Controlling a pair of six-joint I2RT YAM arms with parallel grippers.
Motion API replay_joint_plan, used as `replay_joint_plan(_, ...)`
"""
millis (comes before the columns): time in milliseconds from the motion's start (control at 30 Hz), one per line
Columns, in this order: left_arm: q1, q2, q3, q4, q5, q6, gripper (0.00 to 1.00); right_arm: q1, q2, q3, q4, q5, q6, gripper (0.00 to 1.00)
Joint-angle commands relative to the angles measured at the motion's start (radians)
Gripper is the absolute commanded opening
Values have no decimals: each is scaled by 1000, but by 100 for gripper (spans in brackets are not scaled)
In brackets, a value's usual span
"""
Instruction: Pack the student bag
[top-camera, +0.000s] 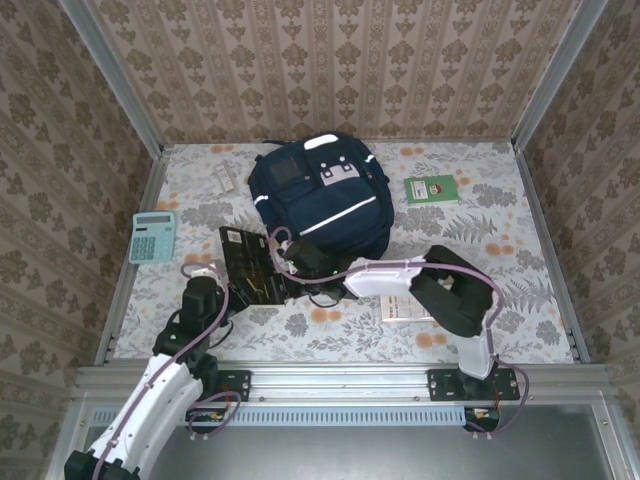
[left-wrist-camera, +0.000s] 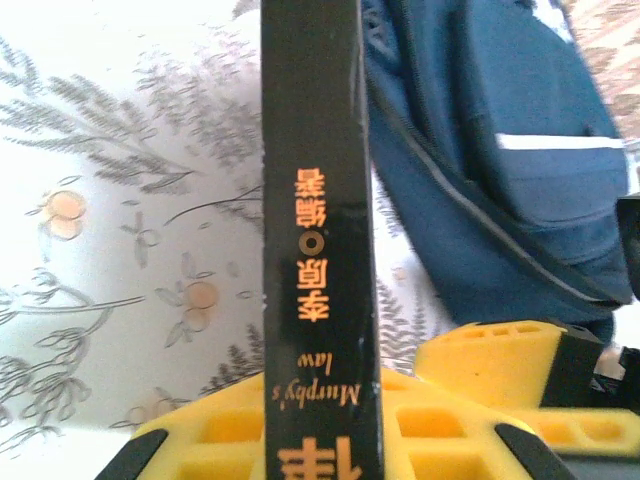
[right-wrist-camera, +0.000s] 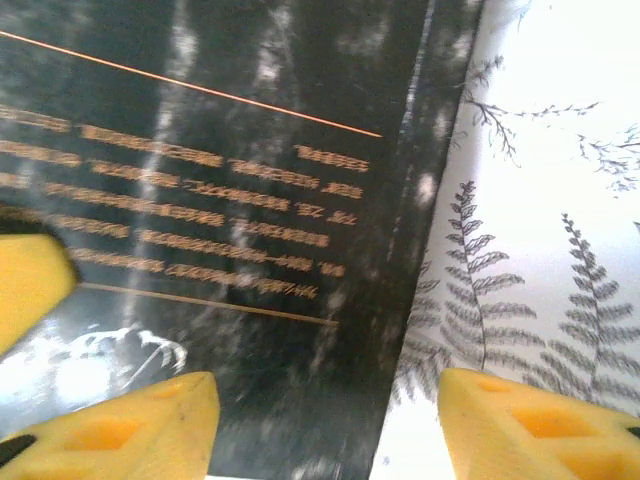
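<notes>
Robot arms meet at a black book (top-camera: 250, 265)
The left fingers (left-wrist-camera: 480, 350) clamp its spine; the right fingers (right-wrist-camera: 530, 420) stand apart over its cover. The navy backpack (top-camera: 320, 195) lies mid-table (top-camera: 500, 260), just behind.

So our student bag (top-camera: 320, 195) is a big navy-blue fabric backpack, lying flat with its front facing up, toward the back middle of the floral tabletop (top-camera: 500, 250). Its top end points at the far wall. We can see a white reflective stripe slanting across the front, a grey-white patch near the top and a squarish front pocket beside it. From the left wrist camera the blue fabric (left-wrist-camera: 480, 150) and the stripe show close up. We can't tell if any zip is open.
</notes>
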Motion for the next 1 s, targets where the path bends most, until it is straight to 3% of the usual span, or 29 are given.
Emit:
replay_joint_plan(0,-4,-34,67,62,118,38,0,-13,-138,-71,68,37,-16,68)
replay_joint_plan(233,-16,-32,128,204,323,26,0,-93,-287,-200,197,-83,27,79)
replay_joint_plan(433,-51,-10,166,288,423,-3,0,-165,-330,-280,346,-194,110,87)
replay_joint_plan(767,-140,63,181,443,479,-40,0,-217,-272,-316,633,-395,259,97)
replay_joint_plan(967,-165,93,205,440,465,-22,0,-229,-159,-322,936,-507,443,98)
